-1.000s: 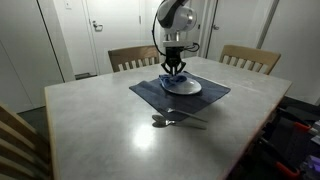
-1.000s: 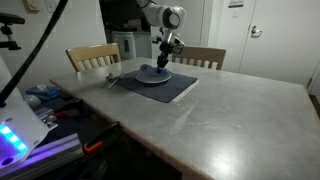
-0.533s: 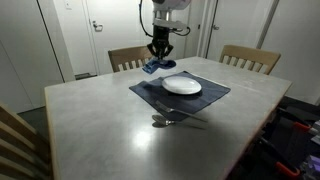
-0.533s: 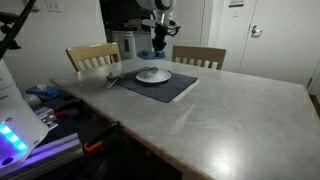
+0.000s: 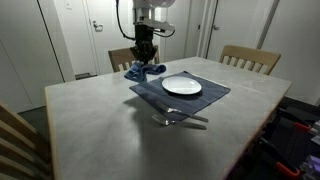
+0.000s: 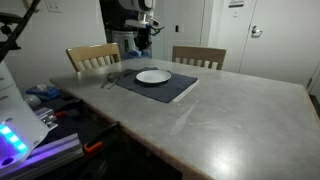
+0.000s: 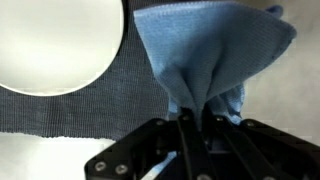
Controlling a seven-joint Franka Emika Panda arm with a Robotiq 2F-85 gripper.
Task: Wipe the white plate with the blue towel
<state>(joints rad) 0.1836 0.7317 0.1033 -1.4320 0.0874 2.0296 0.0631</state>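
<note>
Setting: an indoor room staged as a dining corner, most likely inside a lab or office.

Dining evidence:
- Large grey worktop (image 5: 100,135) with wooden chairs (image 5: 248,57) along its far side.
- Dark placemat (image 5: 207,98) with a white plate (image 5: 182,86) on it.
- Cutlery (image 5: 172,120) just beside the mat.

Room: plain white doors (image 5: 100,30) behind; a small wall sign (image 6: 236,4) in an exterior view.

Non-domestic items at the worktop's edge, in an exterior view:
- A blue-lit device (image 6: 12,138).
- A black cable (image 6: 45,30).
- Cluttered gear (image 6: 55,108) on a low surface.
</note>
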